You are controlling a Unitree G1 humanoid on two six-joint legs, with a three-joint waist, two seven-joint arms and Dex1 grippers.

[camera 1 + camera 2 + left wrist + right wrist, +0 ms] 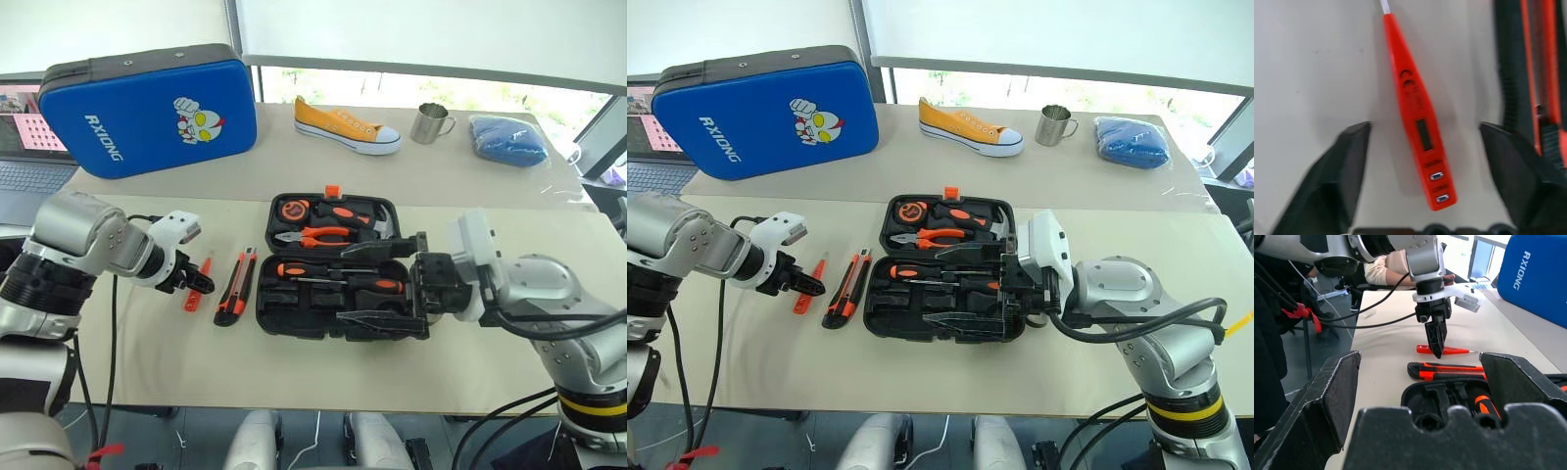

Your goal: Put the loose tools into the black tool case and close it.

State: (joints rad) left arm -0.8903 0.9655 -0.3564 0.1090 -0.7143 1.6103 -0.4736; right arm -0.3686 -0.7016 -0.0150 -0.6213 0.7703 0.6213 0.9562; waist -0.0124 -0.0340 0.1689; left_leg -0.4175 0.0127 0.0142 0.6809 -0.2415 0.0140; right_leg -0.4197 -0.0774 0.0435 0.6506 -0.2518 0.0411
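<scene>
Tabletop (323, 377), pale beige, carries everything, with a big blue zip case (147, 108) standing at its far left. Near the middle lies the black tool case (333, 264), opened flat. Its far half holds pliers (313, 235) and a hammer, and its near half already holds two screwdrivers (338, 276). Just left of the case a black-and-orange utility knife (235, 286) lies loose, and left of that a thin orange tester pen (1418, 122), also loose. The left tool (193, 284) points steeply down over the pen, one black finger (1342, 171) either side and neither touching it, likely lined up for a pinch across its narrow body. The right tool (387, 284) points sideways above the case's right edge, fingers spread wide and empty, probably waiting.
</scene>
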